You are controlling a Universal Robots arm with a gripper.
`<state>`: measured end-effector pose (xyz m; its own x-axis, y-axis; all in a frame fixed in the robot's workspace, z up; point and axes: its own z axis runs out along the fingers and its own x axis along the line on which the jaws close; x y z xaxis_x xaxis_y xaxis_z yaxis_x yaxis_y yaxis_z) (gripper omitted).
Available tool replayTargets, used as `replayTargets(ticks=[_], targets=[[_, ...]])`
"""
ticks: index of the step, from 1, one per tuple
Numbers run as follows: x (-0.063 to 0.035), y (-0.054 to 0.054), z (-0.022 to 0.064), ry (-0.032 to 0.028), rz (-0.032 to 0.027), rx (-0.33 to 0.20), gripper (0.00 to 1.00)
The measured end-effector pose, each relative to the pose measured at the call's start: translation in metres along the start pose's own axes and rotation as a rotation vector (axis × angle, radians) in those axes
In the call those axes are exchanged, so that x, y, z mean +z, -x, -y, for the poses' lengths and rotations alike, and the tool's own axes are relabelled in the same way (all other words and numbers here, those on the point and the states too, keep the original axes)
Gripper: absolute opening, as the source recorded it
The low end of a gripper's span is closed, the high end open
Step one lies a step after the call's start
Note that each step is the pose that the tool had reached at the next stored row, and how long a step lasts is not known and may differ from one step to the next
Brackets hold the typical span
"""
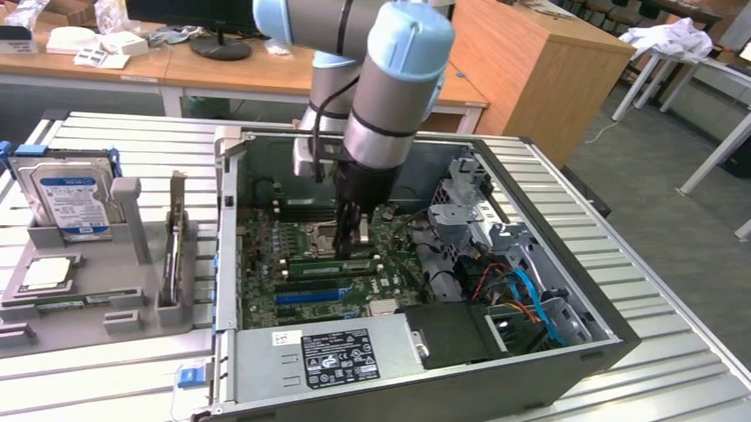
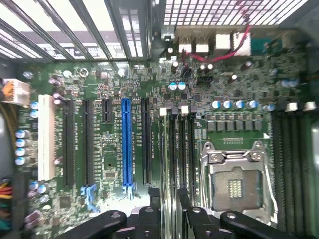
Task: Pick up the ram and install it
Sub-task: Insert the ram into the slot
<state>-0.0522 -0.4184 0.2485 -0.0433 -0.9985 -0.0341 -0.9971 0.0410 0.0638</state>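
Observation:
My gripper [image 1: 352, 251] reaches down into the open computer case [image 1: 235, 264], over the memory slots beside the processor socket [image 2: 234, 181]. The ram [image 1: 329, 262], a narrow green stick, stands on edge in a slot on the motherboard, right at my fingertips. In the wrist view I see the ram [image 2: 170, 149] edge-on, running away from between my two black fingers [image 2: 153, 201]. The fingers stand apart on either side of it, with a gap showing, so the gripper [image 2: 169, 199] is open.
A grey holder [image 1: 105, 299] on the exterior view's left carries a hard drive [image 1: 73, 198], a square silver processor chip [image 1: 47, 274] and an upright board [image 1: 176, 237]. The power supply [image 1: 334, 356], cables [image 1: 528, 294] and the drive cage [image 1: 470, 202] crowd the case. A blue slot [image 2: 127, 144] lies beside the memory slots.

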Motion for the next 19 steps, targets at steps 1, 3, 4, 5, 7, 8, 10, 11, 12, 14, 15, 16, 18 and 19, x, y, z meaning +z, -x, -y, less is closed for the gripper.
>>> replayTargets(ticks=[1, 3, 4, 5, 7, 8, 10, 11, 12, 14, 15, 16, 18, 19], targets=[[-0.0044, 0.000, -0.0005, 0.0000, -0.0004, 0.000, 0.27], [-0.0136, 0.001, -0.0019, 0.0000, -0.0019, 0.000, 0.27], [-0.0181, 0.001, -0.0027, -0.0001, -0.0026, 0.000, 0.27], [-0.0225, 0.001, -0.0035, -0.0001, -0.0034, 0.000, 0.27], [-0.0311, 0.001, -0.0047, 0.0000, -0.0044, 0.000, 0.27], [-0.0323, 0.001, -0.0048, -0.0003, -0.0042, 0.000, 0.27], [-0.0322, 0.001, -0.0048, -0.0003, -0.0041, 0.000, 0.26], [-0.0322, 0.001, -0.0048, -0.0002, -0.0041, 0.000, 0.19], [-0.0323, 0.001, -0.0049, -0.0002, -0.0042, 0.000, 0.13], [-0.0323, 0.001, -0.0049, -0.0002, -0.0042, 0.000, 0.11], [-0.0323, 0.001, -0.0049, -0.0002, -0.0042, 0.000, 0.11], [-0.0323, 0.001, -0.0049, -0.0002, -0.0042, 0.000, 0.11], [-0.0323, 0.001, -0.0049, -0.0002, -0.0042, 0.000, 0.11], [-0.0323, 0.001, -0.0049, -0.0002, -0.0042, 0.000, 0.11]])
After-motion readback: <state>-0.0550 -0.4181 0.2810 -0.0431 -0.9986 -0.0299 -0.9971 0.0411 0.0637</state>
